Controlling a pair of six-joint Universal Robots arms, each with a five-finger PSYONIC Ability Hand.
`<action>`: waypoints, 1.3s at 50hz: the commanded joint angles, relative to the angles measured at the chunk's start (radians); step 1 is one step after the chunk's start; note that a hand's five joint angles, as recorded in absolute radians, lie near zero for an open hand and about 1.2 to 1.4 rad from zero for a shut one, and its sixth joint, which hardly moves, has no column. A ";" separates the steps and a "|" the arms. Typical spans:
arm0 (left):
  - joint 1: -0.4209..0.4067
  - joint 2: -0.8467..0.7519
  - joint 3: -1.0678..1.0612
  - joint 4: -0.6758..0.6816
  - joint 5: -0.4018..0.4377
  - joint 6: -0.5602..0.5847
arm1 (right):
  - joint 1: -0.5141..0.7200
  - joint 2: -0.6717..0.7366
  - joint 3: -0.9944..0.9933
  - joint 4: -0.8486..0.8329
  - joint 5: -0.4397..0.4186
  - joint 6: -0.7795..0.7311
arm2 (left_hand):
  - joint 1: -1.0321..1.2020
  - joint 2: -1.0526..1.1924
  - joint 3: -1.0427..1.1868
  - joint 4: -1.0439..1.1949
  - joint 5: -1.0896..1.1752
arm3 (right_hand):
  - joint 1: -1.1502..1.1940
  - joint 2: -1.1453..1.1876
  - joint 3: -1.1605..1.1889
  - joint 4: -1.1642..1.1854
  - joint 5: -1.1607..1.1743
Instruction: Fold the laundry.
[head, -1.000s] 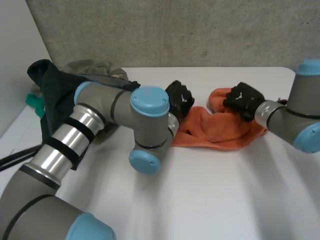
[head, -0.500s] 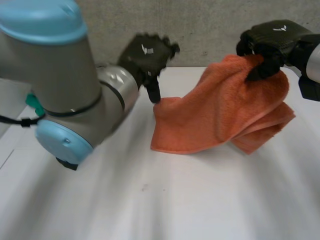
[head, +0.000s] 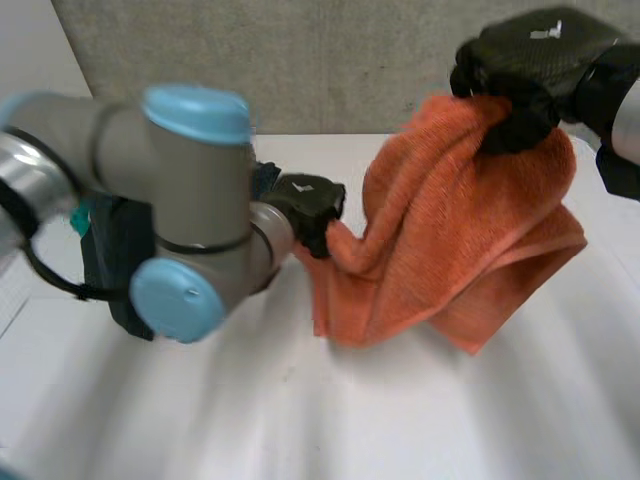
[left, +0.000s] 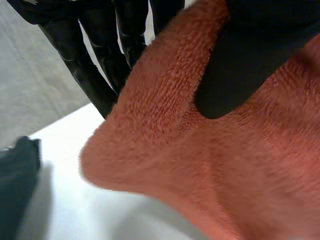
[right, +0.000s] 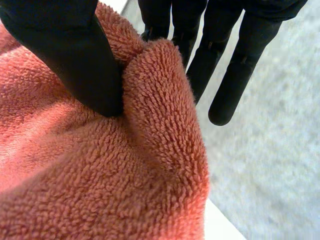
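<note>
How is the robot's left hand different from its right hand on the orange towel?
The right hand is raised high above the table, while the left hand is lower, but also clear of the table. The right hand grips the top of the orange towel, so the cloth hangs from it; the left hand holds a lower side edge. Both are black, and both pinch the towel between thumb and fingers.

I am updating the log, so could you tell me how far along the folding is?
Nothing looks folded yet. In hand: the orange towel hangs bunched, pinched high by the right hand and lower down by the left hand. Left: folding it, then the dark clothes beside the left arm.
</note>
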 joint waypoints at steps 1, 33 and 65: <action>0.033 0.171 -0.156 -0.043 0.110 0.138 | -0.010 0.185 -0.001 0.029 0.057 -0.193 | 0.222 0.205 0.216 0.207 0.256 | 0.344 0.263 0.217 0.203 0.280; 0.121 0.056 0.035 -0.047 -0.084 0.203 | 0.010 0.385 -0.006 -0.267 0.092 -0.137 | -0.999 -1.017 -1.006 -1.015 -0.966 | -0.878 -0.958 -1.005 -1.018 -0.942; -0.023 0.024 -0.478 0.286 -0.208 0.290 | -0.177 0.523 0.089 -0.195 -0.265 -0.704 | -0.925 -0.942 -0.932 -0.941 -0.892 | 0.239 0.159 0.113 0.099 0.176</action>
